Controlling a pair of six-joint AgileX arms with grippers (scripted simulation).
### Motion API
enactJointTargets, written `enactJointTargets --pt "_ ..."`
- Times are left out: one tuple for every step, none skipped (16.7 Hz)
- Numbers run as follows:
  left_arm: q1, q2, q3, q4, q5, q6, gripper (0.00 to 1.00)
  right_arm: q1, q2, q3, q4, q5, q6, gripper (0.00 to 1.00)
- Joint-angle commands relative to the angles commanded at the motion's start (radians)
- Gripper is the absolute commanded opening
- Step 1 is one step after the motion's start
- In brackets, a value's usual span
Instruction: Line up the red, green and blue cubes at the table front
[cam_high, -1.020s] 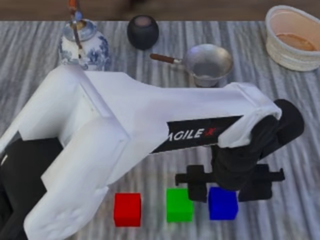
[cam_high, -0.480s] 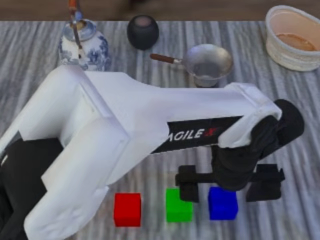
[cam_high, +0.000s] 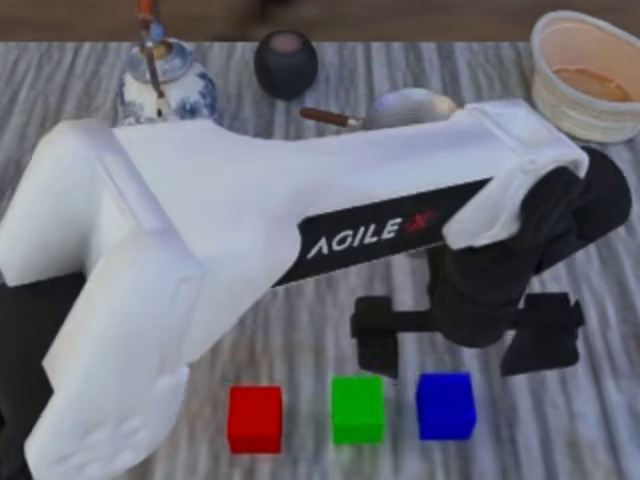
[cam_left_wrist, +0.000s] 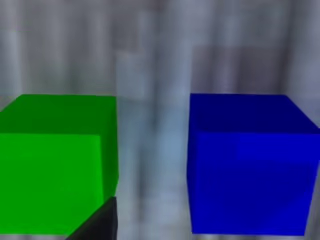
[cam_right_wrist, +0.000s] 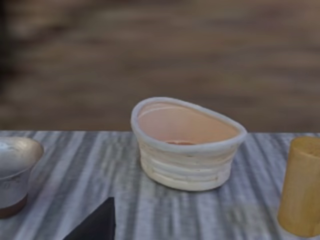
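Three cubes stand in a row near the table's (cam_high: 590, 420) front edge: red (cam_high: 254, 419) at the left, green (cam_high: 358, 408) in the middle, blue (cam_high: 445, 405) at the right. My left gripper (cam_high: 455, 345) hovers just behind and above the blue cube, open wide and holding nothing. The left wrist view shows the green cube (cam_left_wrist: 55, 165) and blue cube (cam_left_wrist: 250, 165) side by side with a gap between them, and one dark fingertip (cam_left_wrist: 100, 225) in front of the green one. My right gripper is out of the top view; one fingertip (cam_right_wrist: 97, 222) shows in its wrist view, with nothing held.
A blue-and-white teapot (cam_high: 165, 85), a dark cup (cam_high: 286, 62) and a metal pan (cam_high: 400, 105), half under my left arm, stand at the back. A cream bowl (cam_high: 585, 75) sits back right, with a yellow cylinder (cam_right_wrist: 302, 187) beside it.
My left gripper spread wider around the blue cube, then rose and drew back from it. The blue cube stays on the table beside the green one.
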Motion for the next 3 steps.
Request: enactJointTargets --pt "0.002 -0.008 0.022 -0.026 0.0 0.001 1.0 0.0 0.0 0.0 0.0 0.0 0.0 1.0" --pt "0.004 -0.014 0.036 -0.042 0.0 0.002 1.0 0.0 0.0 0.0 0.0 0.0 0.0 1.0" --pt "0.004 -0.017 0.04 -0.046 0.0 0.002 1.0 0.0 0.0 0.0 0.0 0.0 0.0 1.0"
